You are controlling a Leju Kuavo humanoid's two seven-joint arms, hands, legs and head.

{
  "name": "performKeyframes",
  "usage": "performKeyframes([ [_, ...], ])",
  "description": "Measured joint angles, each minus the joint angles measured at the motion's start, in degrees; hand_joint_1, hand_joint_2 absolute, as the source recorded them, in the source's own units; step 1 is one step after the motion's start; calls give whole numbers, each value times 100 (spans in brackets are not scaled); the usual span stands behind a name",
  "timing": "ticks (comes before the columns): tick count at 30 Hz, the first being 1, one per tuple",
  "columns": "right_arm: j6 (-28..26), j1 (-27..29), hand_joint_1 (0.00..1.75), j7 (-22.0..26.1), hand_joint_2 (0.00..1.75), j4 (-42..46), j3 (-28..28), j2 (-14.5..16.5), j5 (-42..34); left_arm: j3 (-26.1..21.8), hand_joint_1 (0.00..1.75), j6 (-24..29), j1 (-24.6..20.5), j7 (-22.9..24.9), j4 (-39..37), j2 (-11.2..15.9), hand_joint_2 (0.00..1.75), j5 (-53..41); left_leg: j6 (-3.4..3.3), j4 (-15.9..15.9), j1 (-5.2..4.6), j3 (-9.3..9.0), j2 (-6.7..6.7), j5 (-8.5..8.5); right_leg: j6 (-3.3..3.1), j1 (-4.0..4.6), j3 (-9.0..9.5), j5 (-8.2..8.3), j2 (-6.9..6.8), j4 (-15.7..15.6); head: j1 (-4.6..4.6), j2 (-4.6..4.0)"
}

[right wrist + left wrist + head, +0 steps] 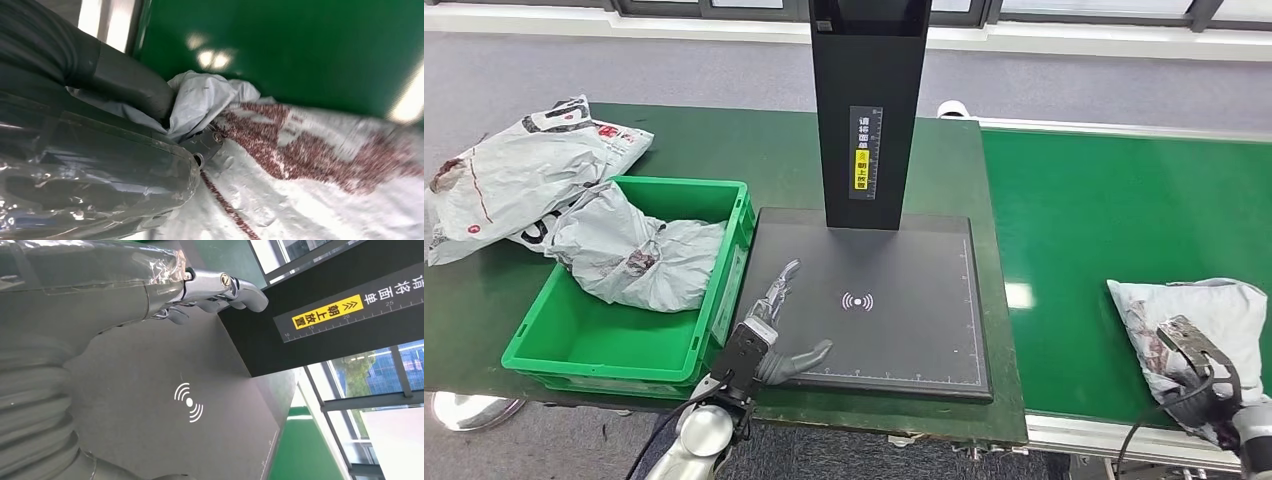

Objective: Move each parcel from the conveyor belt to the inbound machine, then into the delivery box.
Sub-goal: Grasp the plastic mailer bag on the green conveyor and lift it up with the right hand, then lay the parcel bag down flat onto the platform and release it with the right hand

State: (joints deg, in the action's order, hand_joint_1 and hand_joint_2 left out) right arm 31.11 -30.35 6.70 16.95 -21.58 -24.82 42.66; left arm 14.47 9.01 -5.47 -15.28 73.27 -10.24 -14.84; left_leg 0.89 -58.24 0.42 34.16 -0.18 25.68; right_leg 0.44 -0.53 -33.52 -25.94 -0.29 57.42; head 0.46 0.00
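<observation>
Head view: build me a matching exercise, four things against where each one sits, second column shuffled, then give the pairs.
Things:
1. left hand
2. right hand
3. crumpled grey parcel
4. large white parcel

Places:
A. on the dark table beside the bin
B. on the parcel on the green conveyor belt
C. in the green bin
D. over the black scanner pad

Pairs: 1-D, 2-B, 3-C, 4-A
</observation>
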Motion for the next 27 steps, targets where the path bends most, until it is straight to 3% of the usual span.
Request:
performKeyframes([
  [4,428,19,175,842,175,151,-14,160,-571,-2,0,107,65,-15,71,5,175,-39,10,6,-1,45,29,17,-7,-2,-4,-1,31,5,0,0],
  [7,616,-115,175,1165,175,390,-15,308,-1159,-17,0,200,153,-31,159,0,175,-102,10,7,-2,34,32,11,-9,-9,-15,-2,33,11,-1,0],
  [18,-94,-680,175,596,175,1684,43,994,-3735,-111,0,251,327,-76,261,-167,175,-339,5,6,-2,19,5,-14,-13,-19,-32,3,5,14,-1,0],
  [27,-463,-459,175,270,175,3125,986,1518,-5000,-116,0,171,233,-78,140,-275,175,-384,6,6,-1,21,4,-15,-13,-19,-38,3,5,15,-2,0],
])
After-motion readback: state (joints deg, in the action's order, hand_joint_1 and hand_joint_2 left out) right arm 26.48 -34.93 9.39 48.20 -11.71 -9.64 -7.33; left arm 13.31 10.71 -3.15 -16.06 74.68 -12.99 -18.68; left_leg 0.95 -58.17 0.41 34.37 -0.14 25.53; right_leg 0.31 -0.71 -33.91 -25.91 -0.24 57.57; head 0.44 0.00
